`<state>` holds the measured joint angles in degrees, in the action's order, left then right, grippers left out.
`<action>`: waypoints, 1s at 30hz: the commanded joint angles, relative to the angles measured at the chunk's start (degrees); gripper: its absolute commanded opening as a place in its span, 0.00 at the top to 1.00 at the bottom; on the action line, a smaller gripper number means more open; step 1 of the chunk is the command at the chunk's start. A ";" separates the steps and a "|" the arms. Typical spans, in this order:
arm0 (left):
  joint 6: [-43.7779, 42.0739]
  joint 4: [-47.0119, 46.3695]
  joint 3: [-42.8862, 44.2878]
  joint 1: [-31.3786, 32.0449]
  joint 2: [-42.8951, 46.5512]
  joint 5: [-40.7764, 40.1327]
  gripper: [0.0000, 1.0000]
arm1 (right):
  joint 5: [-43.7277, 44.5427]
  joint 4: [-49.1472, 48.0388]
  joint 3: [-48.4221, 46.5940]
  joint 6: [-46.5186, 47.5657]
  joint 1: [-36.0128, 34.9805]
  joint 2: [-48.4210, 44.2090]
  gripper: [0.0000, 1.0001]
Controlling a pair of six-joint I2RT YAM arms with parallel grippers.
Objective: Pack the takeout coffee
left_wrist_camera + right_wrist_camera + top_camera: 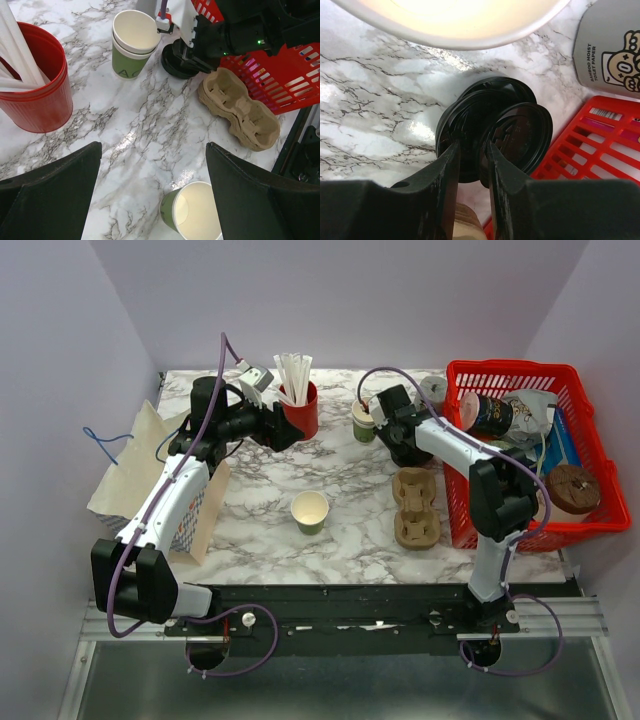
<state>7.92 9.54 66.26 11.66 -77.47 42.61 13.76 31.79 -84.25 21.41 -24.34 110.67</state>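
1. The paper cup (pixel 310 512) stands open and alone at the lower centre of the surface (pixel 260 480), well apart from both hands. A lid brought down off-centre could tip it.
2. At mid frame, the black lid (pixel 517 132) lies shifted off the lid stack (pixel 465 125), and a rim sits between the narrow fingers of the right hand (pixel 471 147). I cannot tell if it is pinched — a weak hold could drop it, or lift two lids.
3. The right arm is stretched forward and low, beside the stacked cups (pixel 362 422).
4. The left hand (pixel 153 150), wide and holding nothing, hovers near the red straw cup (pixel 298 410) at upper centre — it may knock it.
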 commanded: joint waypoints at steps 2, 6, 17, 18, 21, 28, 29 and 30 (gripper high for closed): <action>-1.16 0.57 0.27 0.20 -0.14 -1.13 0.08 | -0.75 -0.77 -0.21 0.74 0.61 1.74 0.63; -1.24 0.57 0.27 0.20 -0.22 -1.30 0.08 | -0.23 -0.77 -0.83 0.83 0.87 2.79 0.64; -1.68 0.83 0.89 0.20 -0.49 -1.56 0.08 | 1.36 -0.77 -1.62 0.74 1.92 3.67 0.88; -1.77 0.92 0.89 0.20 -0.49 -1.65 0.08 | 1.62 -0.77 -1.80 0.57 1.84 3.41 0.90; -1.86 0.83 0.98 0.20 -0.40 -1.74 0.08 | 2.24 -0.77 -1.97 0.21 1.84 1.84 0.99; -3.00 1.09 1.50 0.20 -0.22 -0.69 0.08 | 0.49 2.57 -1.27 -2.68 1.92 -6.42 0.99; -3.35 1.27 1.68 0.29 -0.22 -0.43 0.08 | -0.48 3.88 -1.01 -3.38 1.93 -7.83 1.00; -4.31 1.88 1.85 0.29 -0.14 -0.07 0.08 | -1.44 4.68 -0.75 -4.00 1.75 -9.06 0.99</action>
<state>6.48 9.63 66.30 11.66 -77.62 41.74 14.74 33.01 -84.64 20.60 -22.74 108.90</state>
